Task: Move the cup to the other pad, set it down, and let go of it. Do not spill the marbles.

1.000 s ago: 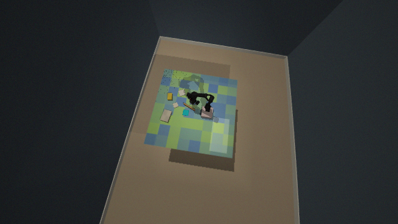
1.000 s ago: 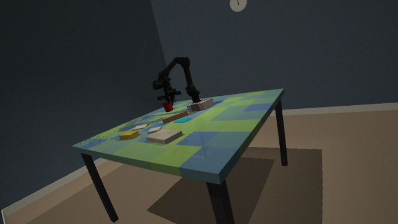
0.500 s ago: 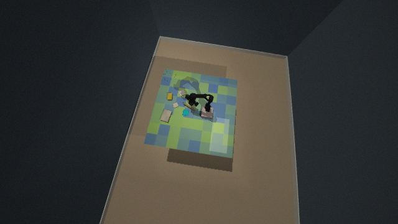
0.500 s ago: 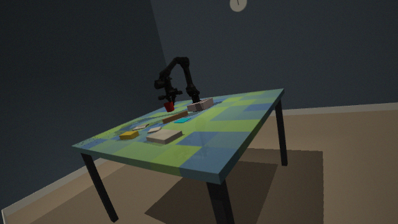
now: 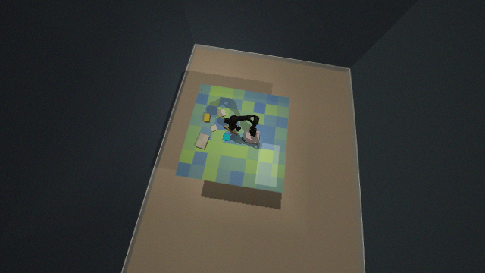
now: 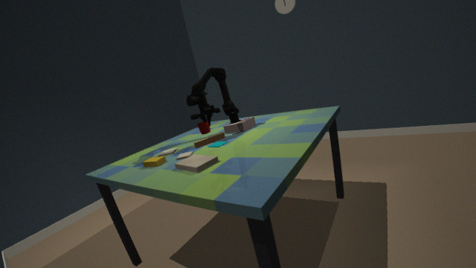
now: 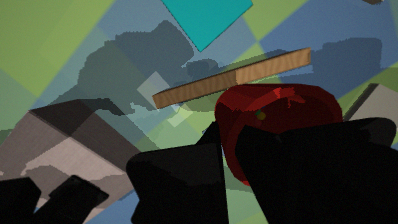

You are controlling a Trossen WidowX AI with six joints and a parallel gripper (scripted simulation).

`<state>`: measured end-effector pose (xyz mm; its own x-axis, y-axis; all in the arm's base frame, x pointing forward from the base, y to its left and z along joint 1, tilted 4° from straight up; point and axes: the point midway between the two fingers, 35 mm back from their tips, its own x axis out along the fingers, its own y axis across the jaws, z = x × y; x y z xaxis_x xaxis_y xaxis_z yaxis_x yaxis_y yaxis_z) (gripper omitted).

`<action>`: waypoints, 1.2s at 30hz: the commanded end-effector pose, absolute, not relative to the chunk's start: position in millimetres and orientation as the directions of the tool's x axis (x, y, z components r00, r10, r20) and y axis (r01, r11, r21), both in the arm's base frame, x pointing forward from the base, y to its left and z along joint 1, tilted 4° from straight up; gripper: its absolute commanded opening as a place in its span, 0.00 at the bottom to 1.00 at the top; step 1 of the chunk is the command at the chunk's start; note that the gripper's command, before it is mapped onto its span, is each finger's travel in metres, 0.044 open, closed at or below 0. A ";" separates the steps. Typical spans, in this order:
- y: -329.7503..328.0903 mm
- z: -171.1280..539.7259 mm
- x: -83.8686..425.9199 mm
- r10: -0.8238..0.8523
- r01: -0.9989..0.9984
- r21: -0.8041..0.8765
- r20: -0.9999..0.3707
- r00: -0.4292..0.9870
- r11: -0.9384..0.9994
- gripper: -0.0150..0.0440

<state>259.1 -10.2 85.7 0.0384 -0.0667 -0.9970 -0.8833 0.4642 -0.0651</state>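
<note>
A red cup (image 6: 204,127) (image 7: 280,107) hangs upright a little above the table, and a small marble (image 7: 260,115) shows inside it. My gripper (image 6: 203,120) (image 7: 220,125) is shut on the cup's wall; in the top view the arm (image 5: 232,125) hides the cup. A flat teal pad (image 5: 226,137) (image 6: 218,144) (image 7: 207,17) lies on the table beyond a long wooden bar (image 6: 209,140) (image 7: 232,80). The bar lies between the cup and the teal pad. A small patch of light falls on the table below, in the arm's shadow.
The arm stands on the table, right behind a grey block (image 6: 239,125) (image 5: 251,138) (image 7: 65,145). A yellow block (image 6: 154,161) (image 5: 207,117), a grey slab (image 6: 196,162) (image 5: 202,141) and two pale tiles (image 6: 168,151) (image 6: 184,155) lie towards the table's near left.
</note>
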 end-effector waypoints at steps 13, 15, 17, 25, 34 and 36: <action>19.0 84.9 270.6 -0.069 -0.883 -0.064 -0.997 0.036 0.465 0.25; 23.1 84.9 272.1 -0.069 -0.883 -0.064 -0.997 0.036 0.465 0.25; 27.3 84.8 273.6 -0.068 -0.883 -0.064 -0.997 0.036 0.465 0.25; 44.4 84.6 279.8 -0.066 -0.883 -0.063 -0.997 0.036 0.465 0.25; 65.2 84.4 287.2 -0.064 -0.883 -0.063 -0.997 0.037 0.466 0.25; 70.1 84.3 288.8 -0.064 -0.883 -0.063 -0.997 0.037 0.466 0.25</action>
